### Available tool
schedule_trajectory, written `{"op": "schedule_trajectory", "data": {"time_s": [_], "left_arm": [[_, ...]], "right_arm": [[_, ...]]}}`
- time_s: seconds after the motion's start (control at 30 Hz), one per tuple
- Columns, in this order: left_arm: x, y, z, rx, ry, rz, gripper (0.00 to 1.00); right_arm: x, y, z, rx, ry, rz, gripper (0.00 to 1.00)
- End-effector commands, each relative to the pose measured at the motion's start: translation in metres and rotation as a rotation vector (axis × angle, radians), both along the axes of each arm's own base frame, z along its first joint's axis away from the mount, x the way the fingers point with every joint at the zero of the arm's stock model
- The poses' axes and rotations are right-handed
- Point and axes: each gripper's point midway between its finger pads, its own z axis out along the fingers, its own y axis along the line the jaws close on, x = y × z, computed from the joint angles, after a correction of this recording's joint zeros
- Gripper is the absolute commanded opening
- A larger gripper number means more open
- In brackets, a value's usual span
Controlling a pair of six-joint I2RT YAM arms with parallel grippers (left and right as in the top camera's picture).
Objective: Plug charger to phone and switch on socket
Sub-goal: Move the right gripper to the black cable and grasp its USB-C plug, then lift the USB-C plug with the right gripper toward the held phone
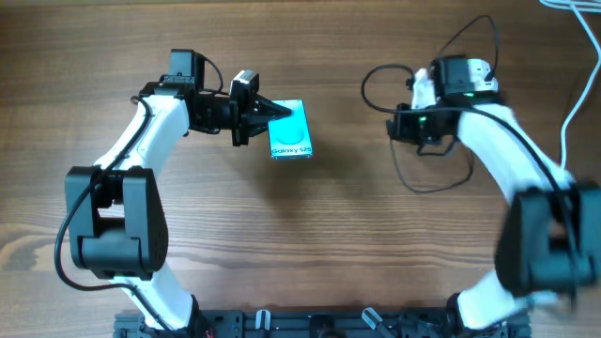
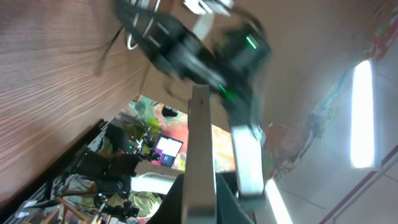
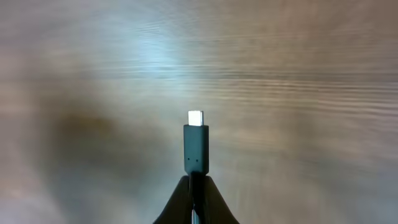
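The phone [image 1: 292,134], its teal screen facing up, is held off the table at its left edge by my left gripper [image 1: 266,115], which is shut on it. The left wrist view shows the phone edge-on as a grey slab [image 2: 200,149] between the dark fingers [image 2: 179,202]. My right gripper [image 1: 400,124] hovers to the phone's right and is shut on the charger cable [image 1: 424,183], which loops around it. In the right wrist view the charger's black connector [image 3: 195,148] sticks out past the closed gripper [image 3: 195,182], metal tip forward. The socket is partly in view behind the right gripper.
A thick white cord [image 1: 566,113] runs along the table's far right edge. The charger's slack lies in loops behind and in front of the right arm. Bare wood separates the phone from the right gripper. The arm bases [image 1: 310,324] stand at the front edge.
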Motion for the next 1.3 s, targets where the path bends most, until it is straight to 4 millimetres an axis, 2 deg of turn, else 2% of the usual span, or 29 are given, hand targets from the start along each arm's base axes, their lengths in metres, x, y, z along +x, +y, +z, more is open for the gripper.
{"op": "schedule_trajectory", "data": {"time_s": [0.0,0.07,0.13,0.23,0.33,0.47,0.67,0.77,0.87,0.93,1.03,1.2,1.27], "left_arm": [[0.000,-0.002,0.012,-0.034,-0.017,-0.012,0.04],[0.000,-0.002,0.012,-0.034,-0.017,-0.012,0.04],[0.000,-0.002,0.011,-0.031,-0.017,-0.011,0.04],[0.001,-0.002,0.011,-0.028,-0.029,-0.011,0.04],[0.001,-0.002,0.011,-0.029,-0.029,-0.011,0.04],[0.002,-0.002,0.008,-0.011,-0.030,-0.006,0.04],[0.002,-0.001,0.006,-0.003,-0.030,-0.003,0.04],[0.002,-0.001,0.006,-0.003,-0.030,-0.003,0.04],[0.002,-0.001,0.006,-0.003,-0.030,-0.003,0.04],[0.002,-0.001,0.006,-0.003,-0.030,-0.003,0.04],[0.002,-0.001,0.006,-0.003,-0.029,-0.003,0.04],[0.002,-0.001,0.007,-0.004,-0.029,-0.003,0.04],[0.002,-0.001,0.007,-0.004,-0.029,-0.003,0.04]], "right_arm": [[-0.009,-0.017,0.036,-0.140,-0.094,0.035,0.05],[-0.021,-0.022,0.022,-0.221,-0.044,0.037,0.04],[-0.032,-0.017,-0.003,-0.279,-0.004,0.009,0.04],[-0.033,-0.016,-0.031,-0.402,-0.007,-0.076,0.05],[-0.031,-0.007,-0.052,-0.493,-0.031,-0.065,0.04],[-0.036,-0.006,-0.090,-0.519,0.045,-0.088,0.04],[-0.045,0.001,-0.120,-0.491,0.120,-0.056,0.06],[-0.058,0.007,-0.138,-0.459,0.194,-0.027,0.10],[-0.065,0.007,-0.142,-0.457,0.225,-0.019,0.17],[-0.067,0.006,-0.142,-0.461,0.234,-0.017,0.31],[-0.069,0.005,-0.143,-0.463,0.242,-0.016,0.37],[-0.064,0.007,-0.143,-0.454,0.221,-0.019,0.37],[-0.063,0.014,-0.143,-0.422,0.217,-0.004,0.31]]}}
